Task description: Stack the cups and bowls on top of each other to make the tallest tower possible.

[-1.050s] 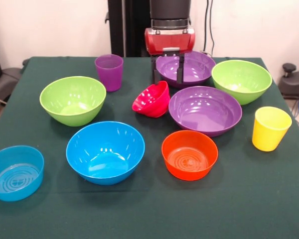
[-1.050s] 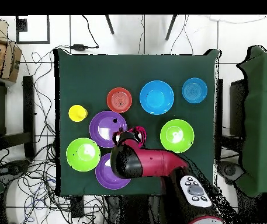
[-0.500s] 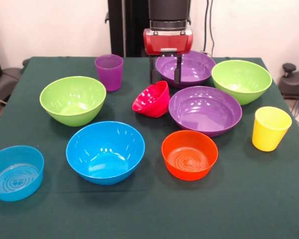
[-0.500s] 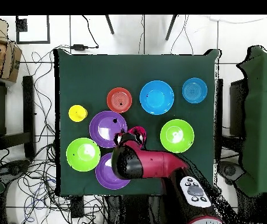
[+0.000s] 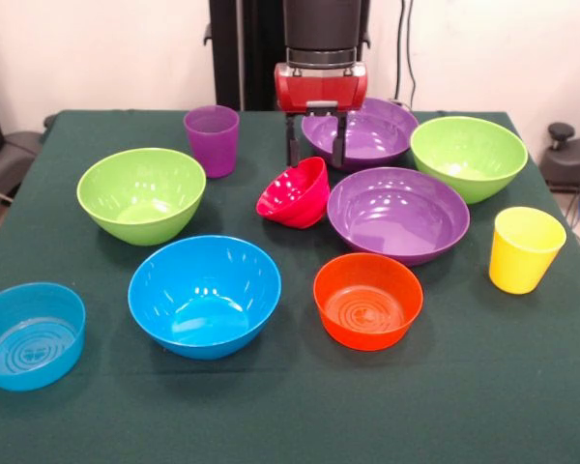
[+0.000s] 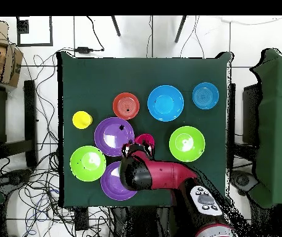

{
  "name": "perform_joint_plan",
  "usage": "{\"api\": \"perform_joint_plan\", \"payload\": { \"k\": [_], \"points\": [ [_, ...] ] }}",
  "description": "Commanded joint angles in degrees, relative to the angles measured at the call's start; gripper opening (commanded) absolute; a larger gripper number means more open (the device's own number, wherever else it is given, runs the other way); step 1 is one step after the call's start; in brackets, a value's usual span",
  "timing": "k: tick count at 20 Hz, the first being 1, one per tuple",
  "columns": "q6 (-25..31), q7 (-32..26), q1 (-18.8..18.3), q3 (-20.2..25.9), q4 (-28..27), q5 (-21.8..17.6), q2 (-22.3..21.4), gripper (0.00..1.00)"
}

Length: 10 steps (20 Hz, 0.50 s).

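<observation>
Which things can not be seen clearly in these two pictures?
- Purple cup: shows in the front view; in the overhead view the arm covers it.
- Far purple bowl: the gripper stands before its rim in the front view; the arm hides part of it overhead.
- Red-pink bowl: the arm hides part of it overhead.

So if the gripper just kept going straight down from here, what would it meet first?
Most likely the rim of the red-pink bowl: the open gripper hangs right at it. Depth is unclear, so it might reach the table beside it instead.
</observation>
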Motion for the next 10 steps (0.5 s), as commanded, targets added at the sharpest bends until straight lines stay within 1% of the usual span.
{"api": "perform_joint_plan", "payload": {
  "k": [1, 4, 7, 10],
  "points": [
    [-3.4, 10.3, 2.5, 0.2, 1.5, -0.1, 4.7, 1.00],
    [-4.7, 10.8, 3.4, -0.6, 1.1, 0.1, 6.2, 1.00],
    [-7.1, 10.7, 2.8, -0.5, 0.3, -0.7, 9.1, 1.00],
    [-9.0, 10.7, 2.5, -0.7, -0.1, -1.1, 10.9, 1.00]
  ]
}}
